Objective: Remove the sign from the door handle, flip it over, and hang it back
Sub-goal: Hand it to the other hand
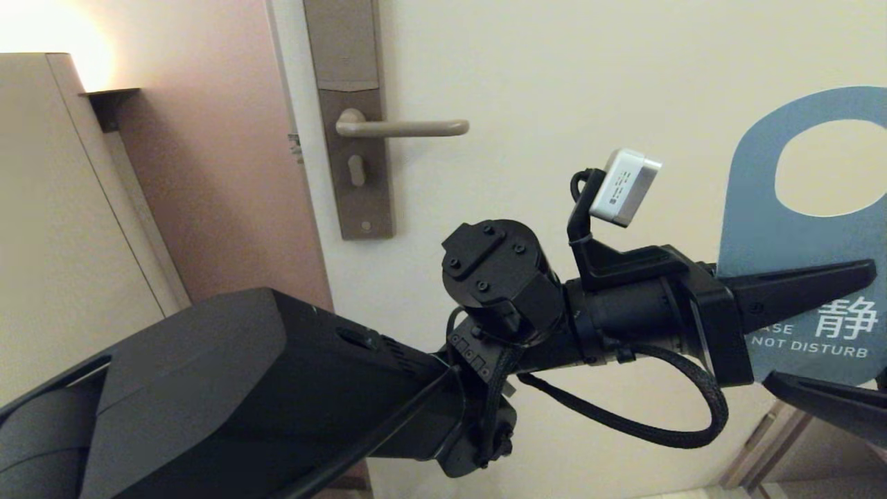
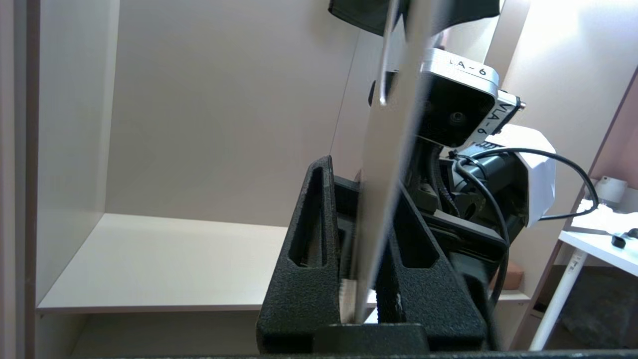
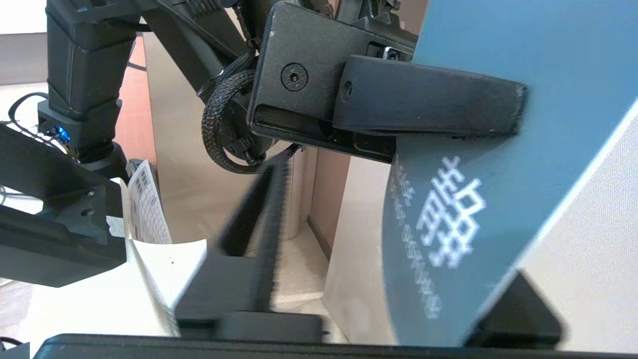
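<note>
The sign (image 1: 790,229) shows its blue "DO NOT DISTURB" face at the right edge of the head view, off the door handle (image 1: 409,127), which is a bare beige lever far to the left. My left gripper (image 1: 863,272) reaches across and is shut on the sign's lower half; in its wrist view the card (image 2: 394,149) stands edge-on between the fingers (image 2: 309,239). My right gripper (image 3: 398,219) comes up from below with its jaws open around the sign's bottom (image 3: 463,214). One finger (image 3: 269,199) stands well clear of the blue face, the other (image 3: 518,309) behind the card.
The handle's brown backplate (image 1: 353,138) sits on the cream door (image 1: 554,69). A pinkish wall panel (image 1: 222,173) and a beige cabinet (image 1: 41,208) lie to the left. A shelf (image 2: 174,259) and a white table (image 2: 598,239) show in the left wrist view.
</note>
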### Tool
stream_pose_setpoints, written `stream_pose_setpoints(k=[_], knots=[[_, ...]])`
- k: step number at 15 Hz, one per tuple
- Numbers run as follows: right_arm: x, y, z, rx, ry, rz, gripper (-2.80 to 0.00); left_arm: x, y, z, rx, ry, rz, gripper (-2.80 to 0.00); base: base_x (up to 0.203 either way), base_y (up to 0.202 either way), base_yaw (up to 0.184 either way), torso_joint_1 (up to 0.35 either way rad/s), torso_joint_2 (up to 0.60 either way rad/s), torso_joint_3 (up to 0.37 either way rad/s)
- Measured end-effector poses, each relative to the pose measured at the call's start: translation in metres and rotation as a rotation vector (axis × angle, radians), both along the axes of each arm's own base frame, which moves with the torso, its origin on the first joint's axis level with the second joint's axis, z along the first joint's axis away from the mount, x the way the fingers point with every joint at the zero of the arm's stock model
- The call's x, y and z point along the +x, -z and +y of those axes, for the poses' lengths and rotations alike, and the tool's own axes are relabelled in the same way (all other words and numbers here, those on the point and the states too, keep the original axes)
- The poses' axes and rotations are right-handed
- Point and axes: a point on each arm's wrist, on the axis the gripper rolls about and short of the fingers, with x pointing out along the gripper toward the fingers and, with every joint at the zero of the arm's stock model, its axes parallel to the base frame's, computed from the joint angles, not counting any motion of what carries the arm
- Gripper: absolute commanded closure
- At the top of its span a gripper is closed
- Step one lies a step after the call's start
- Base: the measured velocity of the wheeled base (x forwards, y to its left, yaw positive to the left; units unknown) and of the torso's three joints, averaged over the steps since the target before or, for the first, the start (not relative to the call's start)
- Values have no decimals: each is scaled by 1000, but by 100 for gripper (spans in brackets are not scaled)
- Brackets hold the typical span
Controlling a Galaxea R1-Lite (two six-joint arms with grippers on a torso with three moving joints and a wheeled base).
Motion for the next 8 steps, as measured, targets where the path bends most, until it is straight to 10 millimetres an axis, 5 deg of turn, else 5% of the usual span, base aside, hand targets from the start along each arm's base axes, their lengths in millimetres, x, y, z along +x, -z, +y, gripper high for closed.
stream_pose_setpoints(k=[8], knots=[[0, 1, 0, -1, 3, 3, 0, -1, 0, 0, 1, 2, -2, 0, 0, 0, 0, 0, 0, 0]])
